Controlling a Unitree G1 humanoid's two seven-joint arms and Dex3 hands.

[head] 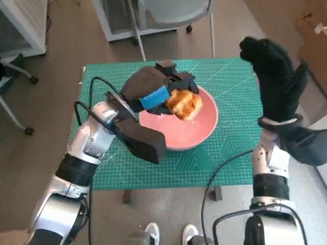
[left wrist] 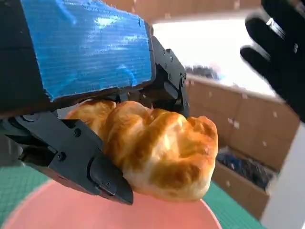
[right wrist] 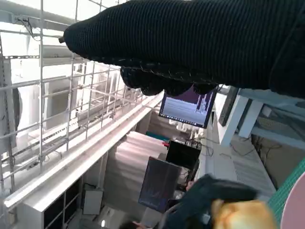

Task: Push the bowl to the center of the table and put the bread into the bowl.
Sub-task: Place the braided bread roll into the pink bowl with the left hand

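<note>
Right hand (head: 278, 84) sat nearest the head camera, raised clear above the desk's (head: 240, 158) right side, gloved fingers upright, loosely apart and holding nothing. Left hand (head: 161, 92) gripped the bread (head: 185, 104) between its black fingers (left wrist: 90, 164), the blue tape (head: 154, 97) on its back turned upward. Bread hung over the pink bowl (head: 194, 135), above the far part of the basin and seemingly not yet touching it. Bowl rested on the green mat (head: 230, 81), about mid-desk, so the push looked done.

Your step in hand, judging by this, was carrying the bread into the bowl. You would do well to lower the left hand until the bread nearly meets the basin, then part the fingers slowly. Keep the wrist off the near rim, or the bowl may tip or slide. Leave the right hand raised.
</note>
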